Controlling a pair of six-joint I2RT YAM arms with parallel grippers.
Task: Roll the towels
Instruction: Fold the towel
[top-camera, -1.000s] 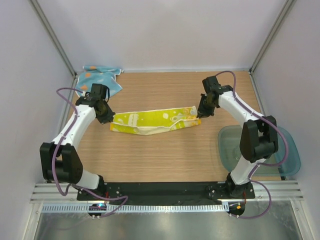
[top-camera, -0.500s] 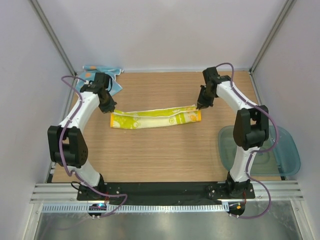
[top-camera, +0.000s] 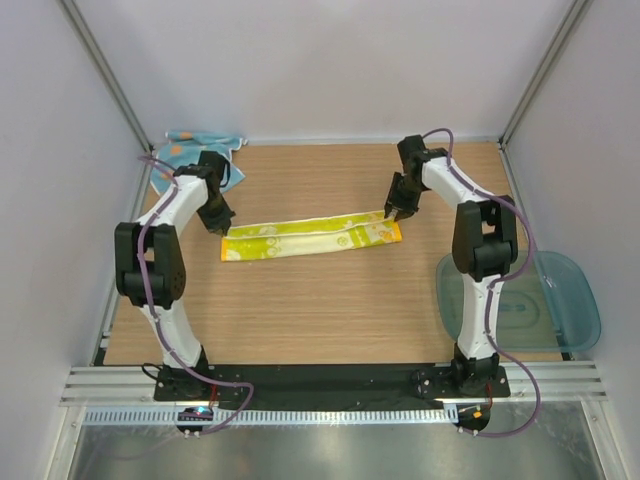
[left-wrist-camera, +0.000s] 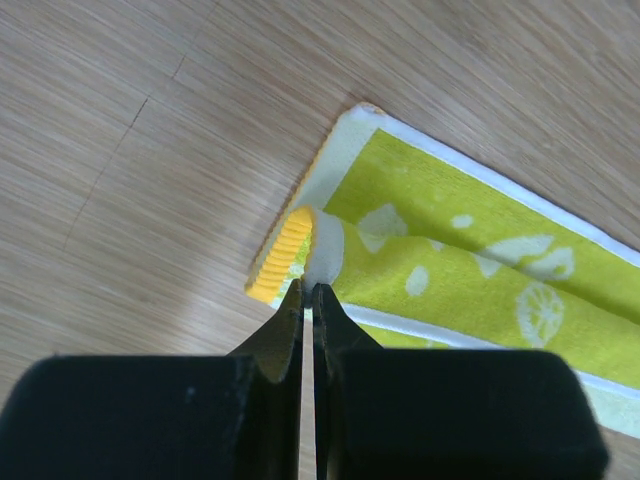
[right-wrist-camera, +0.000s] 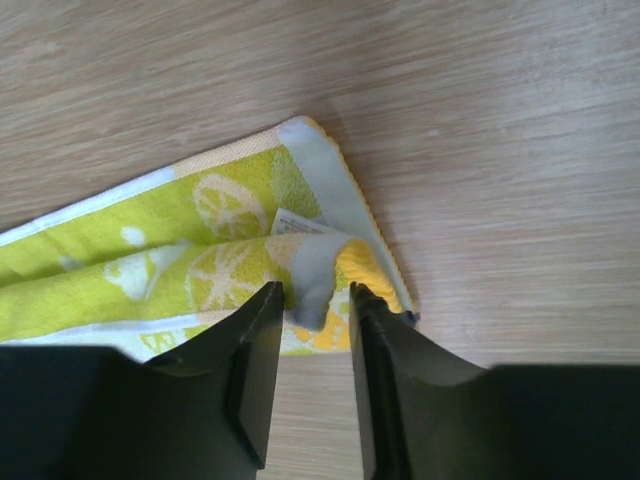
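The yellow towel (top-camera: 310, 237) has been pulled straighter than a moment ago and now lies as a narrow folded strip across the table (top-camera: 300, 300). At its left end the left gripper (left-wrist-camera: 308, 292) is pinched tight on the corner. At the right end the right gripper (right-wrist-camera: 312, 292) has loosened, its fingers slightly apart with a raised fold between them.

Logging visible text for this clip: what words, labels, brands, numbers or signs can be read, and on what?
No text can be read anywhere.
Small white tag on the yellow towel, right wrist view: too small to read.
Blue towel: coloured spots only, no lettering seen.
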